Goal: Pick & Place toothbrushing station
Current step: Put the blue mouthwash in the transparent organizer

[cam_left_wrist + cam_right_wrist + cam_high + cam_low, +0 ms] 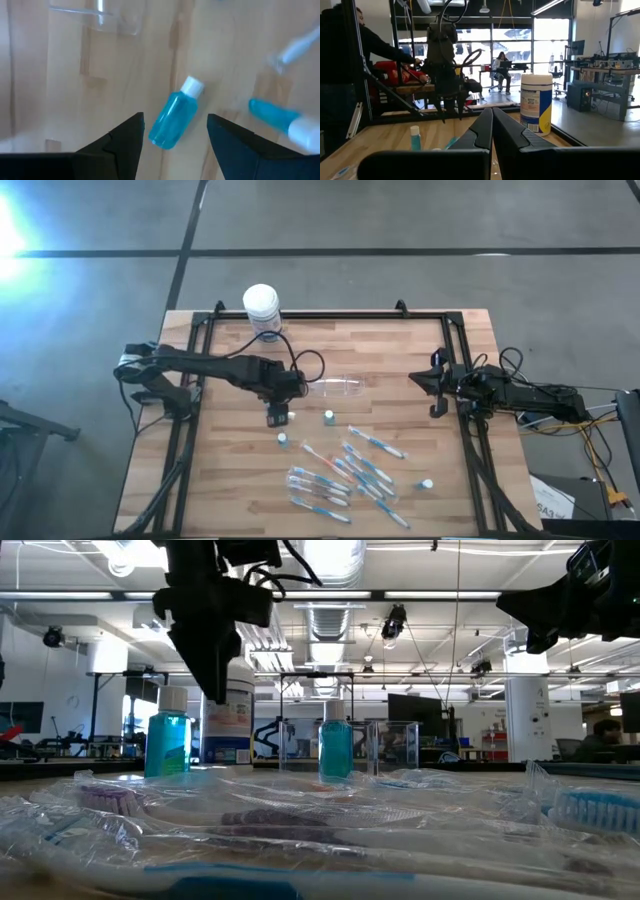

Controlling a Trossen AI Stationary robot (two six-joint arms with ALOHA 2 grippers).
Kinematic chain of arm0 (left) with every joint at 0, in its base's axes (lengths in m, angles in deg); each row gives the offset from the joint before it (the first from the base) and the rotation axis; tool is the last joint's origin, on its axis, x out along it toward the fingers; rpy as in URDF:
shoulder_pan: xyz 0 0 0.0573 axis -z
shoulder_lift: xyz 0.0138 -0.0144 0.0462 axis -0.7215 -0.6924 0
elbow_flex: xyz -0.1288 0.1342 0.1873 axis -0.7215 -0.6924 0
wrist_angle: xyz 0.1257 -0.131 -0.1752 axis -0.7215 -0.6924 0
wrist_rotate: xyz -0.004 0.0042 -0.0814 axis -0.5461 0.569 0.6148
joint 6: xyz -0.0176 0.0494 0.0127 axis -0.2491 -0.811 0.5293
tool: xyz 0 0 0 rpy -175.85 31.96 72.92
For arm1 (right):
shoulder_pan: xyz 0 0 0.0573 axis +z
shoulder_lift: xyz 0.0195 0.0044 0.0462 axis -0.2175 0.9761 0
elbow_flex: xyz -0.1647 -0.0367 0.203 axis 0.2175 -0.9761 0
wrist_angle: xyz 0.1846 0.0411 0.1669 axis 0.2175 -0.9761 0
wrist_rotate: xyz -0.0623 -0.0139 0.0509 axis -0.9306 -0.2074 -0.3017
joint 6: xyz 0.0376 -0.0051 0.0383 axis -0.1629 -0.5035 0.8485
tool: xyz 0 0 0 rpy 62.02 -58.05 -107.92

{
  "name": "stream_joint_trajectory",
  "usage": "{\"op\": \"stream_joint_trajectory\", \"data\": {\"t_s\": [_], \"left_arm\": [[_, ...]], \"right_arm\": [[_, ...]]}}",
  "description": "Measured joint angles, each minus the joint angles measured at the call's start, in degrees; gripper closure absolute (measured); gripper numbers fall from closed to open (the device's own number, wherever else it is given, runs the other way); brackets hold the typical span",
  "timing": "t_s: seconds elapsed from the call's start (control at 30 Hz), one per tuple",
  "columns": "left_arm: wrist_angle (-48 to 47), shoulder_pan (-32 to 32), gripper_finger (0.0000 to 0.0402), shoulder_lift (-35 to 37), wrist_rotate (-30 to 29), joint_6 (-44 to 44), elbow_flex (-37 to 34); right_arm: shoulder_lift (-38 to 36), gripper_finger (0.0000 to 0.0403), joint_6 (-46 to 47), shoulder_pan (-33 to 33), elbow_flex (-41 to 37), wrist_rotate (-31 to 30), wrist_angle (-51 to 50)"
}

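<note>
My left claw [172, 145] hangs over the bench [400, 345] with fingers apart, nothing held, and a small blue bottle [175, 120] lying on its side sits right between the tips, tilted across the gap, white cap pointing away. Looks like the step in hand is grabbing that bottle. To do it well I'd turn the wrist so the fingers meet the flat sides square, not corner-on, drop straight down until the tips flank the body below the cap, then close gently, since it's round-edged, probably slick, and may roll or squirt out. A second bottle [280, 120] lies just beside, near one finger, so I should keep clear of it on descent. In the high view the claw sits left of centre with a bottle under it [281, 418], others near it [283, 439] and [328, 417]. The clear box stands upright just beyond the claw, ready for things to go in. The toothbrushes [340, 475] are scattered at the near-right part of the bench, well apart from me. My right claw [492, 130] waits at the right edge, fingers together, empty. A white-lidded tub [261, 308] stands at the far edge.
</note>
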Motion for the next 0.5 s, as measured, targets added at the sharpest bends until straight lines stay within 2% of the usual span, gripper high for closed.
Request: {"op": "stream_joint_trajectory", "data": {"t_s": [0.1,0.27,0.5], "left_arm": [[-3.49,-0.07,0.0179,-0.24,0.19,-5.05,-0.28],[-3.31,-0.48,0.0179,-0.30,0.36,-9.25,-3.81],[6.23,-0.46,0.0179,-0.35,0.78,-15.56,-11.61]], "right_arm": [[0.00,0.0394,-0.12,0.00,0.00,0.00,0.00],[0.00,0.0394,-0.12,-0.01,0.00,0.00,0.00],[0.00,0.0394,-0.14,-0.02,0.00,0.00,0.00]]}}
